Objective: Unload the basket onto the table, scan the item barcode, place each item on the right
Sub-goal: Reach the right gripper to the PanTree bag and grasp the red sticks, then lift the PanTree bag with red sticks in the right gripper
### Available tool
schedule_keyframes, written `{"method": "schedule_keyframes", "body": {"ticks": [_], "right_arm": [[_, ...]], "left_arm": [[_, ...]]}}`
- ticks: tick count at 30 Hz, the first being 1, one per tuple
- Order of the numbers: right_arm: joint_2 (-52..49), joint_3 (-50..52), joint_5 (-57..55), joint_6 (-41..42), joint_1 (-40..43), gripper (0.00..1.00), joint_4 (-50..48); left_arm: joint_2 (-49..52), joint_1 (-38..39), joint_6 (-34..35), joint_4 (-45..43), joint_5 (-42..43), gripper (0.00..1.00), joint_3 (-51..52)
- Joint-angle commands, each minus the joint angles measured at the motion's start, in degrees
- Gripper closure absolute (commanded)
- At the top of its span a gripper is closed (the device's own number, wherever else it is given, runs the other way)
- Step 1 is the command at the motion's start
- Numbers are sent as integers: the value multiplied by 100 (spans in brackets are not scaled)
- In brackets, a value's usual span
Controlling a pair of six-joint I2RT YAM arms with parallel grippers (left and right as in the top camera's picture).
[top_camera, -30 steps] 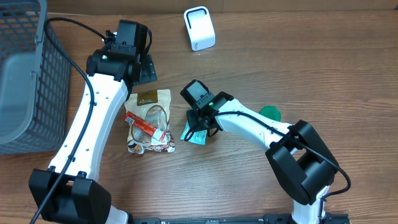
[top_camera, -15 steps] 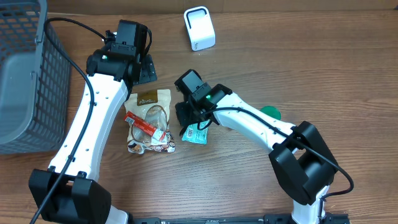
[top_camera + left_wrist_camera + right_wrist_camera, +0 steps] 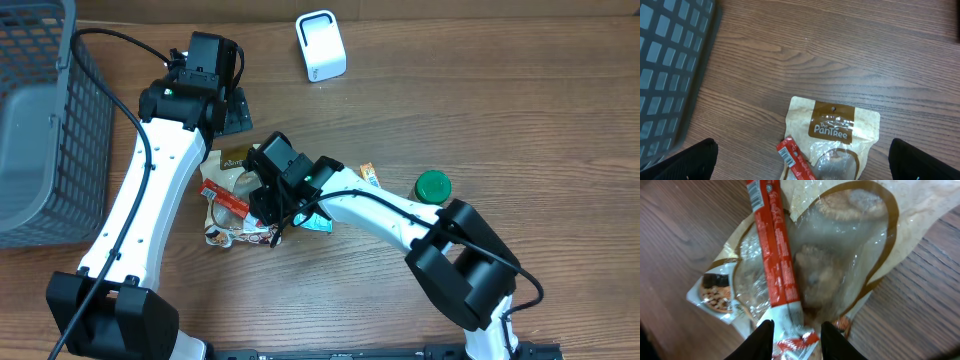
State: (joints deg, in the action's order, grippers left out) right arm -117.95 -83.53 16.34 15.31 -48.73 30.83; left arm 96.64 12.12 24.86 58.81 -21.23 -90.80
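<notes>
A beige PanTree snack bag (image 3: 240, 160) (image 3: 832, 127) lies on the table with a red stick packet (image 3: 228, 203) (image 3: 775, 255) across it, its barcode facing up. The white scanner (image 3: 320, 45) stands at the back. My right gripper (image 3: 268, 212) (image 3: 797, 340) hovers over the bag's lower end. Its fingers (image 3: 765, 340) stand a little apart, either side of the stick packet's white end, gripping nothing I can see. My left gripper (image 3: 225, 105) (image 3: 800, 162) is wide open above the bag's top.
A grey basket (image 3: 40, 130) (image 3: 670, 65) stands at the left edge. A teal packet (image 3: 315, 222), an orange packet (image 3: 370, 175) and a green cap (image 3: 433, 186) lie right of the bag. The bag's lower end is printed.
My right gripper has swung left, away from the teal packet and over the snack bag. The teal packet stayed on the table. The left arm has not moved.
</notes>
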Motion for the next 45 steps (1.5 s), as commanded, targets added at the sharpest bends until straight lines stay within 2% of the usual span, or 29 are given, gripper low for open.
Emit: {"method": "schedule_keyframes", "body": {"ticks": [1, 8, 13, 19, 32, 45], "right_arm": [[-160, -107, 31, -271, -79, 64, -81], [-177, -107, 24, -579, -109, 63, -153], [-177, -107, 24, -579, -107, 76, -157], [-175, -109, -22, -579, -107, 96, -79], [310, -131, -125, -573, 11, 96, 293], [339, -131, 39, -492, 13, 96, 901]], "left_arm": [[-76, -11, -109, 9, 31, 1, -85], [-76, -11, -109, 9, 31, 0, -85], [-76, -11, -109, 9, 31, 0, -85], [-76, -11, -109, 9, 31, 0, -85], [-76, -11, -109, 9, 31, 0, -85], [-76, -11, -109, 9, 31, 0, -85]]}}
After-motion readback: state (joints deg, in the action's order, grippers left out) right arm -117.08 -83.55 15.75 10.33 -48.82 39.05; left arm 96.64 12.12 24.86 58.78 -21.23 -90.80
